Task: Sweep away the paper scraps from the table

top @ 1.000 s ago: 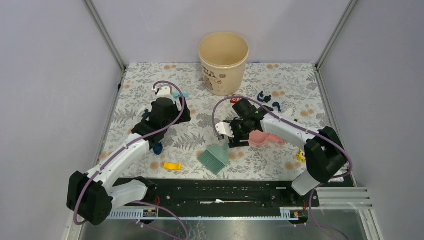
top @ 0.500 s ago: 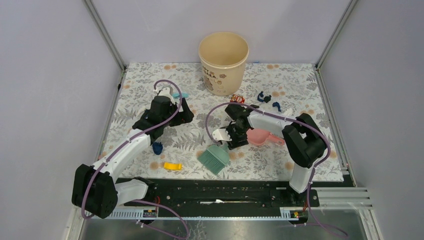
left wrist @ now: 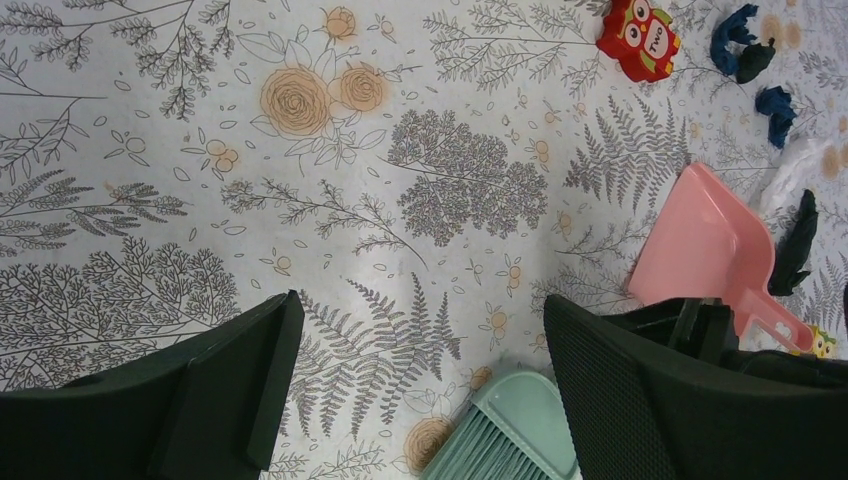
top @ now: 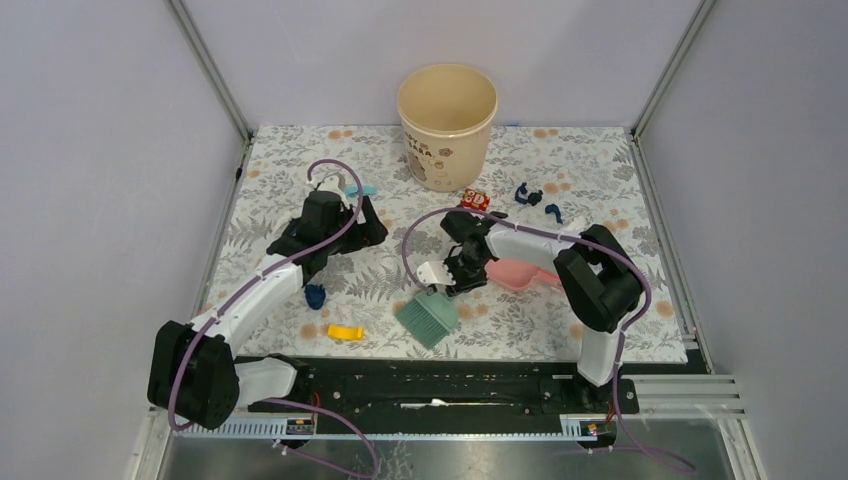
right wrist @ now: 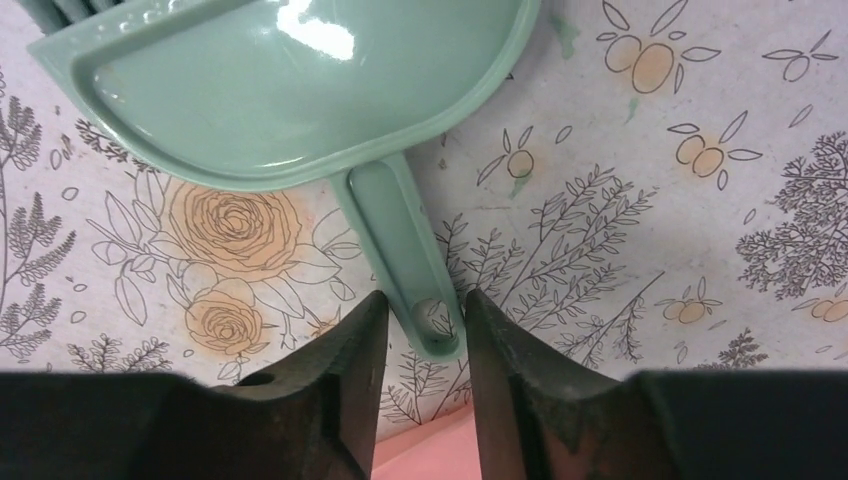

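Note:
Dark navy paper scraps lie at the far right (top: 528, 193), (top: 553, 211) and one by my left arm (top: 316, 296); two show in the left wrist view (left wrist: 735, 35), (left wrist: 775, 100). A light-blue strip (top: 360, 189) lies behind the left wrist. The green brush (top: 428, 315) lies on the table (top: 600, 170). My right gripper (top: 450, 283) is closing low on the brush handle (right wrist: 400, 230), a finger on each side (right wrist: 425, 310). The pink dustpan (top: 520, 274) lies just to the right of it (left wrist: 710, 245). My left gripper (top: 365, 228) hovers wide open and empty (left wrist: 418, 320).
A beige bucket (top: 447, 125) stands at the back centre. A red toy cube (top: 475, 199) sits in front of it. A flat yellow piece (top: 345, 332) lies near the front edge. Grey walls close in the table on three sides.
My right gripper has moved down to the brush handle, and the right elbow has swung in. The left arm has hardly moved.

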`<move>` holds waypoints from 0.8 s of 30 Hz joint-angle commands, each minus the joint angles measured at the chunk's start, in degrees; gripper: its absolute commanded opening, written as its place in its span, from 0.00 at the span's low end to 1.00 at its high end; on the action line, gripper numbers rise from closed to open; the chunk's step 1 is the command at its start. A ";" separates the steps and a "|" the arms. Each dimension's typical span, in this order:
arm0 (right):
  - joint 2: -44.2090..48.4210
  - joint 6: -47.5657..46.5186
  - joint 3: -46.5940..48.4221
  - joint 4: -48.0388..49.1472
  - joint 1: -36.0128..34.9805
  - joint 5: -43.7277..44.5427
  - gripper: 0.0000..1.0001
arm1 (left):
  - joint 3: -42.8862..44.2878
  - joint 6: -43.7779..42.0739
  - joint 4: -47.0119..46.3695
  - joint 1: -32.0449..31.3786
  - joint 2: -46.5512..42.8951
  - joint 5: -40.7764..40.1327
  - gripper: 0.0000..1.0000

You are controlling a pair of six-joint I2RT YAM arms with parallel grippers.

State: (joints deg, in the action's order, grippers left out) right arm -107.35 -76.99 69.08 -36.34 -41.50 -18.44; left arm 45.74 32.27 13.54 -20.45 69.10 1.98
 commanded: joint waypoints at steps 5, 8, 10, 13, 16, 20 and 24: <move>3.05 4.82 -5.76 2.59 -1.83 0.58 0.24 | 0.01 0.59 -3.70 0.50 1.71 6.60 0.94; 8.51 8.20 -9.17 3.97 -1.84 -0.99 0.18 | -1.23 0.32 -8.04 -0.01 2.40 14.77 0.92; 12.96 10.62 -11.11 4.20 -1.83 -2.81 0.15 | -1.43 0.42 -9.99 -0.56 3.00 17.94 0.91; 19.60 14.26 -14.18 5.56 -1.83 -5.39 0.11 | -2.01 0.72 -12.98 -1.25 3.68 22.79 0.91; 24.76 17.00 -17.08 7.82 -1.84 -6.58 0.08 | -2.37 1.76 -15.51 -3.17 5.03 26.74 0.90; 28.40 17.90 -20.20 9.34 -1.84 -6.27 0.05 | -1.48 0.76 -14.48 -6.97 7.54 28.90 0.91; 30.08 17.76 -20.87 9.67 -1.83 -6.30 0.02 | -1.35 -1.04 -13.72 -9.49 8.10 29.30 0.89</move>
State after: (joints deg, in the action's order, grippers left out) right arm -79.11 -60.99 49.10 -28.38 -42.76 -22.68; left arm 43.59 33.04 2.52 -28.29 76.95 27.49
